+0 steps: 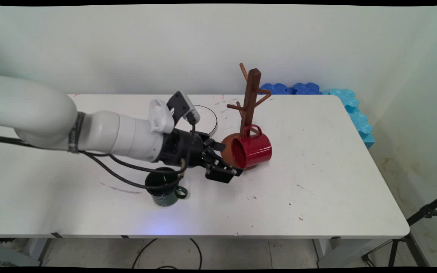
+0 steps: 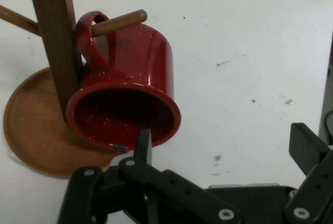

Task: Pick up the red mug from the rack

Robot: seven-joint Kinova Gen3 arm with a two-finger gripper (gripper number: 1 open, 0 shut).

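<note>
Red mug (image 1: 252, 151) hangs by its handle on a low peg of the wooden mug tree (image 1: 249, 102), mouth tipped toward the tool (image 1: 229, 167). Tool's fingers spread wide, holding nothing, just beside the mug rim w/ one fingertip (image 2: 142, 146) right at the rim. Dark green mug (image 1: 164, 191) stands upright on the white table (image 1: 317, 182), under the wrist.

wall (image 1: 203, 45): plain, pale, behind my table | table (image 1: 317, 197): white top, scuffed and speckled | foam mats (image 1: 355, 110): blue, along the table's far right edge against the wall | floor (image 1: 241, 254): light, cable (image 1: 195, 254) looping under the table | tripod (image 1: 419, 223): black, lower right
</note>
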